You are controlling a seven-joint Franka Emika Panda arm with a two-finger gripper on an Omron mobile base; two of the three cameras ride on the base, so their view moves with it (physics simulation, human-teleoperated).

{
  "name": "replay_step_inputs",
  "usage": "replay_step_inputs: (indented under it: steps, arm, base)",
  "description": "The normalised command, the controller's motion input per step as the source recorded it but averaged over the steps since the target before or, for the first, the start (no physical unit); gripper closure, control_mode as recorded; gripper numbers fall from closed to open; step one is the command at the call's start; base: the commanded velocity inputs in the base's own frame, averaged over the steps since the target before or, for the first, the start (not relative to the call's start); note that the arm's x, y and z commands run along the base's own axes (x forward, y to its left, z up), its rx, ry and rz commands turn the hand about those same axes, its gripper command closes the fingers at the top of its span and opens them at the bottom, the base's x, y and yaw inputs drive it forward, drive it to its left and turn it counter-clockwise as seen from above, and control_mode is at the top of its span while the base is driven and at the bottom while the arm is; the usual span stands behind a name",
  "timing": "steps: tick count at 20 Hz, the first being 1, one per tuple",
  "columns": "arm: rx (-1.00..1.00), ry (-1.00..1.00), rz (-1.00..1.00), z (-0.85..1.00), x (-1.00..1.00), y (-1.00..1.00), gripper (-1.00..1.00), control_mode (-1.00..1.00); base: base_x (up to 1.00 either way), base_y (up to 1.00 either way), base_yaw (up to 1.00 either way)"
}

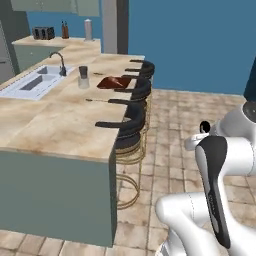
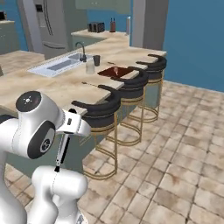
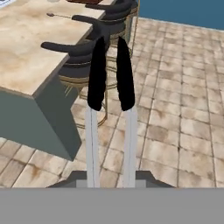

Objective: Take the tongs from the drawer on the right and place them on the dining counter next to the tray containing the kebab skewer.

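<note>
My gripper (image 3: 110, 180) is shut on the tongs (image 3: 109, 74), whose silvery arms and black tips point away from the hand over the tiled floor. In the right base view the gripper (image 2: 68, 133) is low beside the arm, with the tongs (image 2: 61, 154) hanging down from it. The dining counter (image 1: 55, 120) (image 2: 52, 89) (image 3: 26, 48) is ahead and to the left. The dark red tray (image 1: 114, 82) (image 2: 117, 71) lies near its far stool-side edge. I cannot make out the kebab skewer on it. The drawer is out of view.
Three black stools (image 1: 127, 125) (image 2: 98, 109) (image 3: 78, 48) line the counter's near side. A thin dark wire-like utensil (image 1: 97, 100) (image 2: 92, 84) lies on the counter before the tray. A sink (image 1: 30, 82) and a cup (image 1: 83, 77) sit further in. Tiled floor (image 3: 175, 109) spreads to the right.
</note>
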Motion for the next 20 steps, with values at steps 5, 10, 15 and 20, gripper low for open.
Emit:
replay_step_inputs:
  steps: [5,10,15,20]
  arm:
    - [0.00,0.00,0.00,0.00,0.00,0.00,1.00,1.00]
    - [0.00,0.00,0.00,0.00,0.00,0.00,1.00,1.00]
    - [0.00,0.00,0.00,0.00,0.00,0.00,1.00,1.00]
    - [0.00,0.00,0.00,0.00,0.00,0.00,1.00,1.00]
  base:
    - [0.52,-0.93,0.54]
    - [0.60,-1.00,0.38]
    - [0.50,-1.00,0.23]
    - [0.37,-0.93,0.48]
